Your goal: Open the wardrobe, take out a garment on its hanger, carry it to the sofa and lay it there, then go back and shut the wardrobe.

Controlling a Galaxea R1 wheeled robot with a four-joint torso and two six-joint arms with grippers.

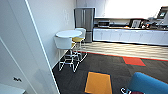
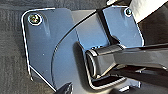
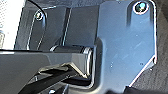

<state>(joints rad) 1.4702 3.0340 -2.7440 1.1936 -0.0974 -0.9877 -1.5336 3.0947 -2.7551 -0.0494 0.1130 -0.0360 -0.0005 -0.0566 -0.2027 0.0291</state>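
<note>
Head cam is looking down across a dark carpet (image 1: 105, 66) w/ an orange square (image 1: 98, 82) and a red patch (image 1: 133, 61) set in it. The blue sofa (image 1: 149, 83) is showing at the lower right corner, rounded edge only; something small, white and maroon (image 1: 126, 91) is sitting at its near edge, too blurred to ID. White wall panel (image 1: 22, 47) is taking up the left side; can't tell if it's the wardrobe. Round white table (image 1: 68, 33) w/ white chairs (image 1: 63, 43) is standing by the wall, a yellow seat (image 1: 78, 39) behind it. Steel fridge (image 1: 84, 17) and a long white counter (image 1: 130, 36) are running along the back, striped floor in front. Both wrist cams are giving mount plate and bar over carpet, so gripper state: can't tell for either.
</note>
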